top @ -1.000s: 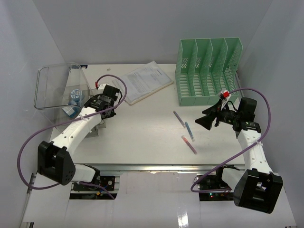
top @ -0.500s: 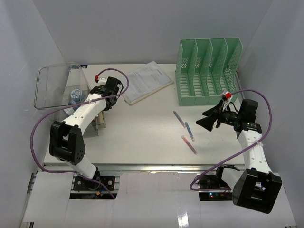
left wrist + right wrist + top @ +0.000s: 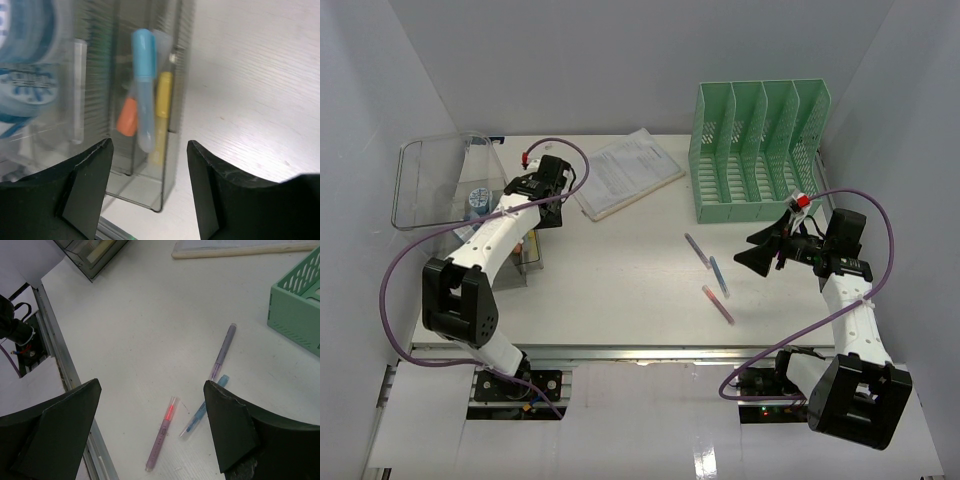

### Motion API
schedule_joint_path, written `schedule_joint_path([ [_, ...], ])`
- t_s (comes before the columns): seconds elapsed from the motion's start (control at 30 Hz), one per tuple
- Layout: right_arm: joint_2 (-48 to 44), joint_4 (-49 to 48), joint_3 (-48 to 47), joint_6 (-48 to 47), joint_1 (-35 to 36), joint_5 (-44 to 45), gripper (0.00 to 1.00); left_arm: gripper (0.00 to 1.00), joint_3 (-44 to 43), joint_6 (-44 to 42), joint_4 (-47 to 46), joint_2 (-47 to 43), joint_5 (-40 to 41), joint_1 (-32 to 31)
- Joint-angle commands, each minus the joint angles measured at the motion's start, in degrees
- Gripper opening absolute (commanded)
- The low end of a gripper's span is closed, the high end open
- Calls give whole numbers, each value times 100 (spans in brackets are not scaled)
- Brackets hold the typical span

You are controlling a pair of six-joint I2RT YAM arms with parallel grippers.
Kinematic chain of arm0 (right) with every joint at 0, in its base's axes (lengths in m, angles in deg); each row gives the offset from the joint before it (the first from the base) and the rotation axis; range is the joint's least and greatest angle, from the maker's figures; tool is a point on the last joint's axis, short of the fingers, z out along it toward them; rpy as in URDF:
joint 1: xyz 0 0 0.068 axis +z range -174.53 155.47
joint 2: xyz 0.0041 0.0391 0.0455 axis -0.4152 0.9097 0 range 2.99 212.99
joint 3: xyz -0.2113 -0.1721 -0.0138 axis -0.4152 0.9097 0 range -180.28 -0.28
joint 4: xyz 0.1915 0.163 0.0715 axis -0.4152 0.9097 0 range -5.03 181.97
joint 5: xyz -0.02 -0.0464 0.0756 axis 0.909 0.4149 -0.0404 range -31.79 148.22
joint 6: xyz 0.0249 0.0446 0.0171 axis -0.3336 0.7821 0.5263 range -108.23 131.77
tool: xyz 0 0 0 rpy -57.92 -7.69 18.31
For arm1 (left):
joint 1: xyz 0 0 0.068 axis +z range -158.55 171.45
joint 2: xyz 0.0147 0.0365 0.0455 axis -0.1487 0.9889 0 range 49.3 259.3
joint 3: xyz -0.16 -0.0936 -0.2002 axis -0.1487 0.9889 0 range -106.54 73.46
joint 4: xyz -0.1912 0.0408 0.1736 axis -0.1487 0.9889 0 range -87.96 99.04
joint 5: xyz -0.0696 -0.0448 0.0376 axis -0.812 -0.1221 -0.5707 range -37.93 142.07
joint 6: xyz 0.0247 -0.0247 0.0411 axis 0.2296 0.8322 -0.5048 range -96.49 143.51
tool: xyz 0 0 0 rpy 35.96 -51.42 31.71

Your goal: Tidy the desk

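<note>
A blue pen is lodged in the clear holder beneath the parted left gripper, while the purple pen on the desk beside the wide-open right gripper is still loose.

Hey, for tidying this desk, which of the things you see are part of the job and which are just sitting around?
Part of the job: purple pen, blue pen and pink-and-purple pen loose on the desk; paper stack; mint-green file rack; clear pen holder; clear bin.
Just there: purple cables; metal rail.
</note>
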Motion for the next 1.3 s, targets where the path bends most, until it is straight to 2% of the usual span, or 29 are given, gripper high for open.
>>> schedule_joint_path([
  [0.0, 0, 34, 31, -106, -58, -196, 90, 70, -144, -361, -478, -744, -1938, -8],
  [0.1, -12, 55, 31, -147, -78, -191, 90, 64, 197, -388, -1000, -1016, -3036, -8],
  [0.17, -12, 55, 38, -148, -100, -205, 90, 53, 292, -285, -1066, -907, -3185, -8],
  [0.27, -12, 56, 48, -165, -131, -234, 90, 38, 443, -175, -1185, -679, -3041, -8],
  [0.3, -12, 63, 48, -158, -139, -227, 90, 36, 451, -139, -1207, -563, -2862, -1],
  [0.5, 32, 56, 48, -174, -175, -261, 90, 36, 308, -96, -1299, 89, -2106, 9],
  [0.7, 67, 73, 48, -174, -184, -270, 90, 47, -13, 131, -1053, 697, -1027, 59],
  [0.87, 94, 90, 30, -182, -202, -307, 90, 67, -43, 429, -686, 859, -412, 289],
  [0.97, 95, 98, 22, -181, -202, -331, 90, 82, 33, 401, -686, 806, -310, 411],
  [1.27, 58, 99, 22, -174, -237, -349, 90, 85, -154, 290, -632, 820, -393, 572],
])
